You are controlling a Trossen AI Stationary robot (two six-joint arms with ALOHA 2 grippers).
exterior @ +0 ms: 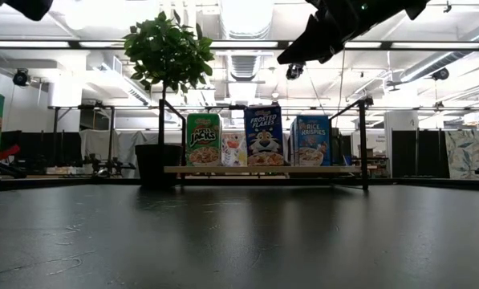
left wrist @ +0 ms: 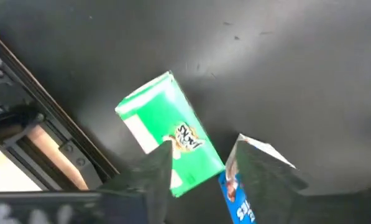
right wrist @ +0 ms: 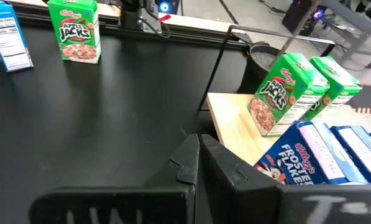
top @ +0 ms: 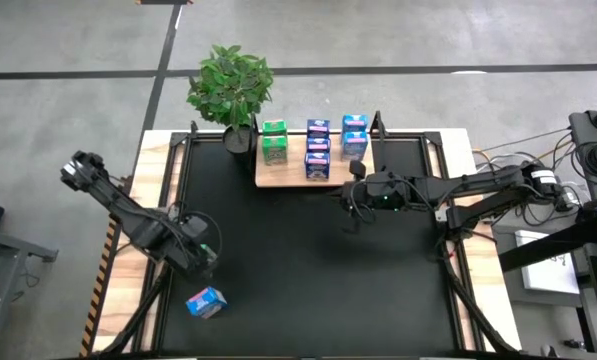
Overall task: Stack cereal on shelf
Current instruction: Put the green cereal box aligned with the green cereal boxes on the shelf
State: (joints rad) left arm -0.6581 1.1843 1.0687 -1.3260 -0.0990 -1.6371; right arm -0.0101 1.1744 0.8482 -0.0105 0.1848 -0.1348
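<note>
From above, seven cartons stand in three rows on the shelf (top: 288, 172) beside the plant (top: 231, 85); the right gripper (top: 354, 197), pinched closed, hangs just off that board's near edge.

Its wrist view shows them upright. The left wrist view shows the left gripper (left wrist: 197, 171) parted over a green carton (left wrist: 166, 130) and a blue carton (left wrist: 238, 193), far from the shelf.

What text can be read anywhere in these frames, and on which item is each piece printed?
"Apple Jacks": green box on the shelf, low view.
"Frosted Flakes": middle blue box.
"Rice Krispies": right blue box.
"Kellogg's Apple Jacks": loose green box on the mat, right wrist view.
"Nutrition Facts": blue box beside it; its finer print is too small.
Green box in the left wrist view: logo blurred, but "Jacks" can be made out.
</note>
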